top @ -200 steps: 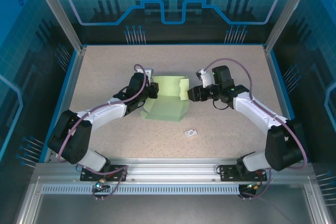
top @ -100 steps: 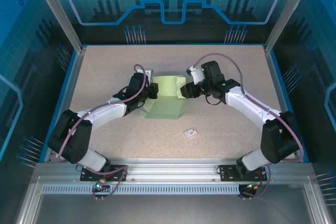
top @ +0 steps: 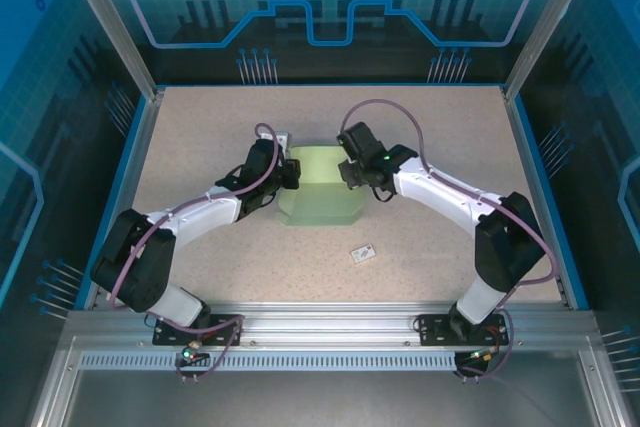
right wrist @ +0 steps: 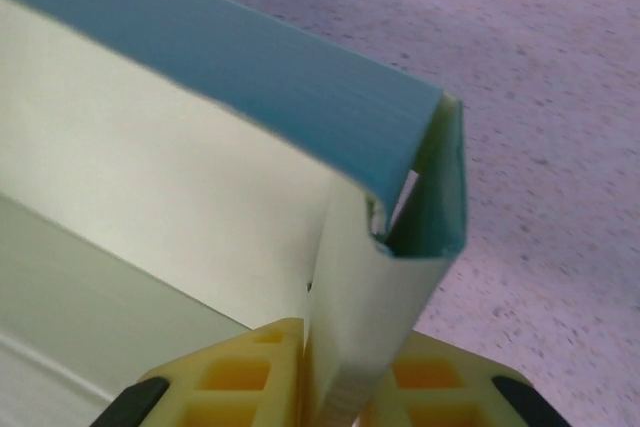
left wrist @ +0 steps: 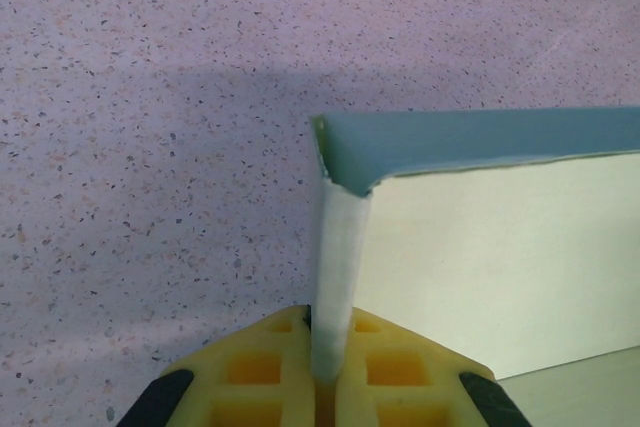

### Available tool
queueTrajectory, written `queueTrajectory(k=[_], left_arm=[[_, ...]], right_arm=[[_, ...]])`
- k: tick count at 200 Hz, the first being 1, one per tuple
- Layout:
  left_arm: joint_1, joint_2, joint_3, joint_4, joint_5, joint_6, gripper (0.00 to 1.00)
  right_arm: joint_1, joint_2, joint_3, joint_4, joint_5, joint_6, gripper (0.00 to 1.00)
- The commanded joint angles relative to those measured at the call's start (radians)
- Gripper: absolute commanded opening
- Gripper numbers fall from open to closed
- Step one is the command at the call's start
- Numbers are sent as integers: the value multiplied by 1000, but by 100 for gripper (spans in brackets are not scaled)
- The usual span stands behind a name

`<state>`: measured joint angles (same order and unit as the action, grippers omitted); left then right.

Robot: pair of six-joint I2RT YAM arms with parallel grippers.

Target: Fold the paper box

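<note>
**Matt card, speckled top, moulded plastic**

To me the paper box [top: 322, 197] reads as thin, smooth, matt card. The tabletop [top: 440, 147] is matt and finely speckled, like stone. On the left gripper [left wrist: 328, 332] the pads [left wrist: 255, 377] are yellow gridded plastic. The arm shells [top: 200, 212] look like smooth white plastic, and the near-edge rail [top: 320, 322] like brushed metal.
</note>
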<state>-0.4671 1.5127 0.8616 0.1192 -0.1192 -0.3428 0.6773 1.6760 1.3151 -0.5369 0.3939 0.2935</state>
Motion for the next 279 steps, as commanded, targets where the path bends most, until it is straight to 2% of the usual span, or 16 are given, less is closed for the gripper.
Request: queueTrajectory(k=[1,45,90,187,239,279], left_arm=[[-18,-3,14,30,45,-14,3],[-18,-3,11,31,27,-13,3],[-19,-2,1,39,6,-13,2],[-18,6,1,33,-36,10,2],[-18,14,4,33,-39,12,2],[-19,16,7,33,-31,11,2]], right_arm=[[37,43,53,-85,210,58,17],[66,88,87,-149,343,91,16],[70,116,110,-203,422,105,17],[45,138,141,-275,472,42,23],[22,125,139,-255,362,-7,22],[-30,47,80,-135,60,19,26]])
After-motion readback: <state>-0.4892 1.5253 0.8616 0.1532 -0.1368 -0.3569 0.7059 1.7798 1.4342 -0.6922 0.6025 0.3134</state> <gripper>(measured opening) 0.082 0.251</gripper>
